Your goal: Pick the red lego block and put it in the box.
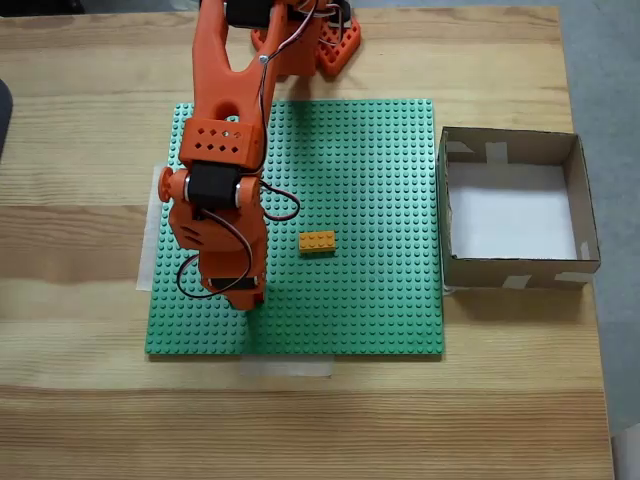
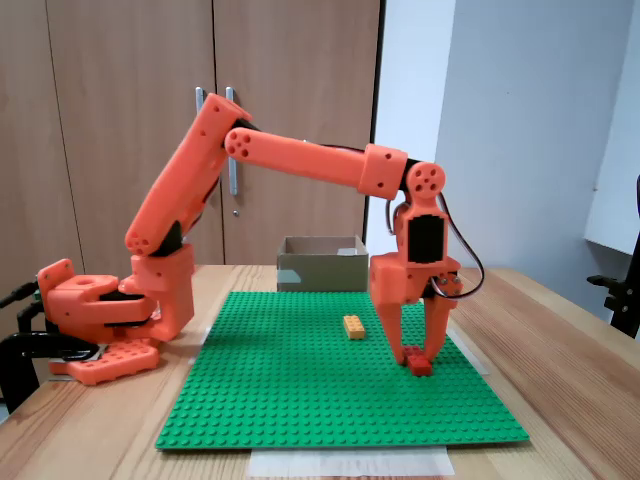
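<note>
A fixed view from the side shows my gripper lowered onto the baseplate, fingers straddling the red block, apparently pinching it. I place them low for a firm hold. The box sits well apart, empty.

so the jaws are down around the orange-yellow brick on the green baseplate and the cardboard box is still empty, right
Not quite. The gripper is down around the red brick, as the side-on fixed view shows. The orange-yellow brick lies apart from the arm, untouched, near the middle of the green baseplate. The rest holds: the cardboard box is empty.
</note>
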Available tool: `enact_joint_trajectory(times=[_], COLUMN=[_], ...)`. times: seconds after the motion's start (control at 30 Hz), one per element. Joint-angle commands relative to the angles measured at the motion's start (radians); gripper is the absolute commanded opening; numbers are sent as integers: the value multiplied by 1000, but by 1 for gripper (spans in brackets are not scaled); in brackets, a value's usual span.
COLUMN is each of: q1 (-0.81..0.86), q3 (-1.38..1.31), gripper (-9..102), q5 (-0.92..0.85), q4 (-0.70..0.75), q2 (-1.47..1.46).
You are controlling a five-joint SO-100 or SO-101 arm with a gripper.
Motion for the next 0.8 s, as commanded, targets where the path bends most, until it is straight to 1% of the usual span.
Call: enact_joint_trajectory(times=[0.0, 0.4, 0.77], q1=[6, 15, 81], q3=[-32, -40, -29], gripper=[11, 7, 7], q5=[-11, -8, 107], q4=[-9, 23, 43], q2=[3, 17, 137])
